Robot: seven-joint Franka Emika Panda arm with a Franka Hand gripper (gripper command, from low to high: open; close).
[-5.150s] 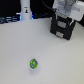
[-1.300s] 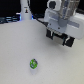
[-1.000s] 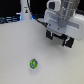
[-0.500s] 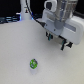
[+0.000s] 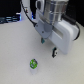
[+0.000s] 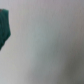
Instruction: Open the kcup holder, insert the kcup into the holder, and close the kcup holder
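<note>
The kcup (image 5: 33, 64), a tiny pale cup with a bright green top, stands upright on the pale table in the exterior view. My gripper (image 5: 48, 46) hangs under the big white arm, above the cup and toward the exterior view's right, apart from it. Two small dark tips show at the hand's lower edge; the blur hides how the jaws stand. The kcup holder is hidden behind the arm. The wrist view is a blur of pale surface with a dark teal shape (image 6: 4, 29) at one edge, which I cannot identify.
The white arm (image 5: 57, 20) fills the upper middle and right of the exterior view. Dark cables and dark objects (image 5: 10, 19) lie along the far edge at that view's left. Pale table (image 5: 15, 50) surrounds the cup.
The arm has come lower and toward the exterior view's left, closer to the kcup. It now covers the black block seen earlier. The kcup has not moved.
</note>
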